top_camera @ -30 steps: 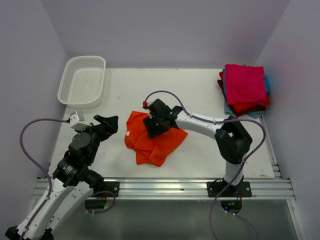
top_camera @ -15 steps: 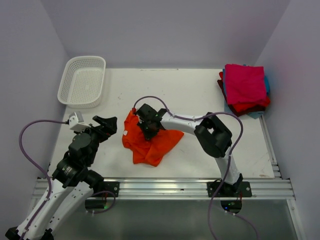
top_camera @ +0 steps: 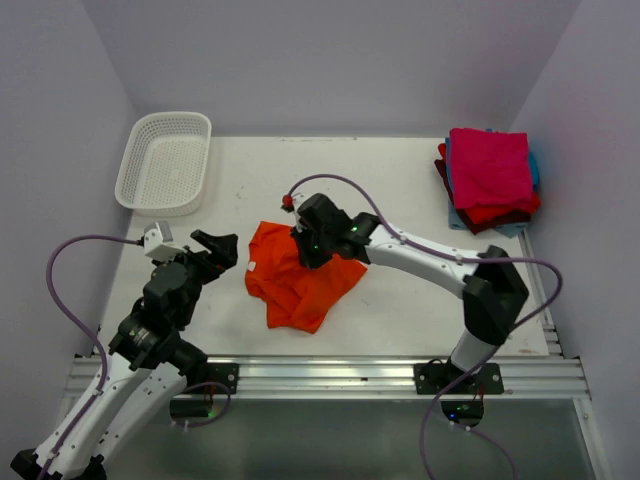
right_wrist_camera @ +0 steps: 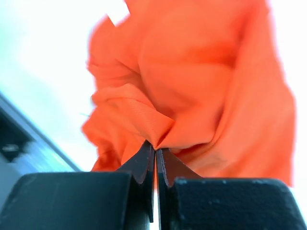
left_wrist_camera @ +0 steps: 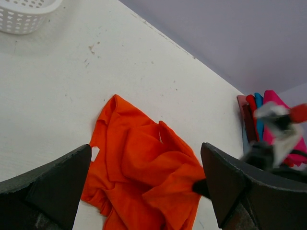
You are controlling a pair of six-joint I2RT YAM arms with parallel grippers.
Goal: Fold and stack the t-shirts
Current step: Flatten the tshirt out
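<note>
Right gripper [right_wrist_camera: 155,149] is pinching the crumpled bright orange cloth t-shirt [right_wrist_camera: 201,72].
The right wrist view is showing the pinched fold; left gripper [left_wrist_camera: 146,158] is hanging wide open.

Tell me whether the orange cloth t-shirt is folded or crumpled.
Crumpled: the orange cloth t-shirt lies bunched, pinched by the shut right hand.

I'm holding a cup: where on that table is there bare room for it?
The widest bare table lies at the back, between the white basket and the folded stack. A smaller patch lies between the orange t-shirt and that stack, crossed by the right arm. The middle is crowded: right fingers pinch the t-shirt, open left fingers close beside.
</note>
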